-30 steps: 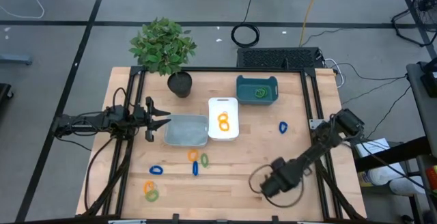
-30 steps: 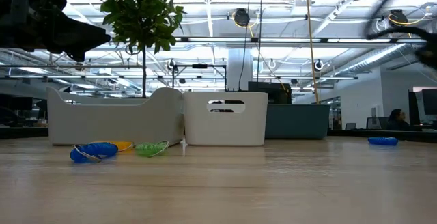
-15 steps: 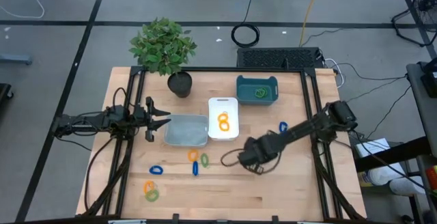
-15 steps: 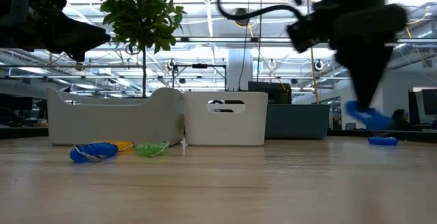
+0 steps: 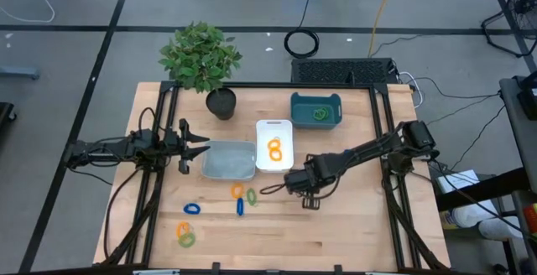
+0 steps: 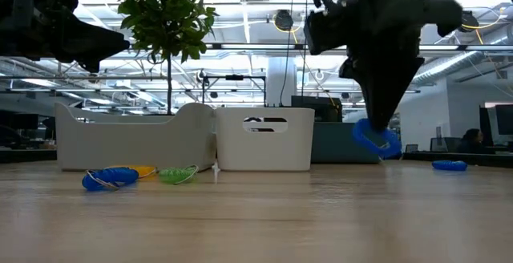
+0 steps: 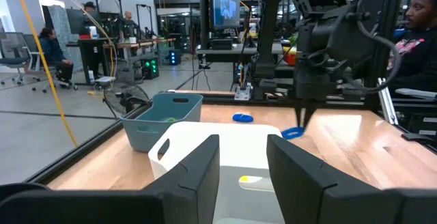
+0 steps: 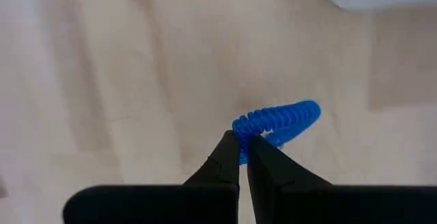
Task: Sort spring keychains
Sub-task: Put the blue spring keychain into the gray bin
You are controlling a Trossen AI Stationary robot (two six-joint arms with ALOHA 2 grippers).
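Note:
My right gripper is shut on a blue spring keychain over the table's middle, just near of the white tray. The white tray holds orange keychains. The teal tray holds a green one. The grey tray stands left of the white one. Loose keychains lie flat on the table: orange, green, blue, blue, orange, green. Another blue one lies at the right. My left gripper waits open left of the grey tray. My right gripper pinches one end of the blue keychain's coil between its two fingertips. The fingers point down from above. The keychain hangs at the fingertips, tilted, lifted clear of the table.
A potted plant stands at the table's far left corner. A black cable coil lies on the floor beyond the table. People show in the room behind. Bare wood lies at the near right.
My right gripper has gone from the table's near right toward its left and far edges, to the middle near the white tray, carrying the blue keychain clear of the table.

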